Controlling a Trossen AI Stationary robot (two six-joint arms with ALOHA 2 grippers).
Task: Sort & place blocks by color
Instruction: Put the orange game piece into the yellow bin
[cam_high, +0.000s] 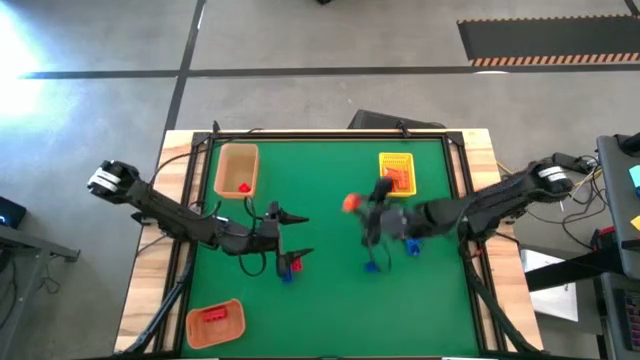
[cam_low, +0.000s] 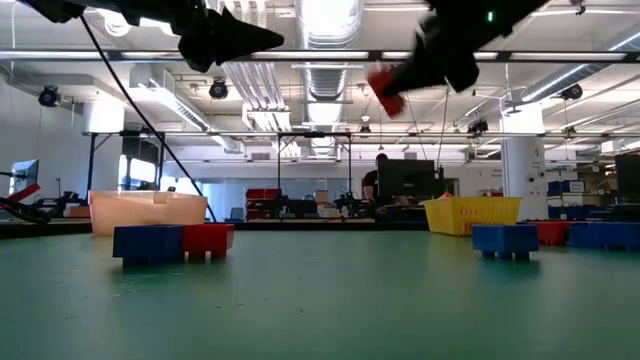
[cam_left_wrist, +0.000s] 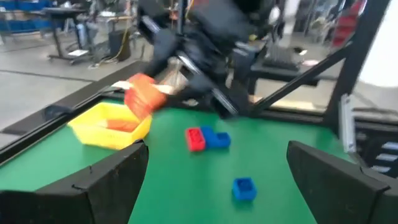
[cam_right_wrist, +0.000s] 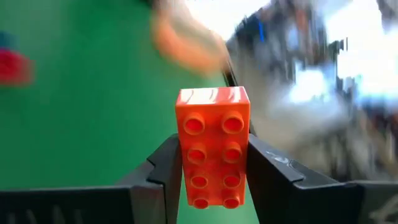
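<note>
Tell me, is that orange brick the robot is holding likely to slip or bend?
Probably neither. The orange brick looks like hard moulded plastic, so stiff. The right tool clamps its flat sides squarely, though the glossy surface could slide. It seems light, held aloft easily.

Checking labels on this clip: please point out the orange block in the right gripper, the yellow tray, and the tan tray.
orange block (cam_right_wrist: 213, 146): right wrist view, middle of its studded face.
yellow tray (cam_high: 397, 160): high view, its far rim.
tan tray (cam_high: 236, 150): high view, its far rim.
</note>
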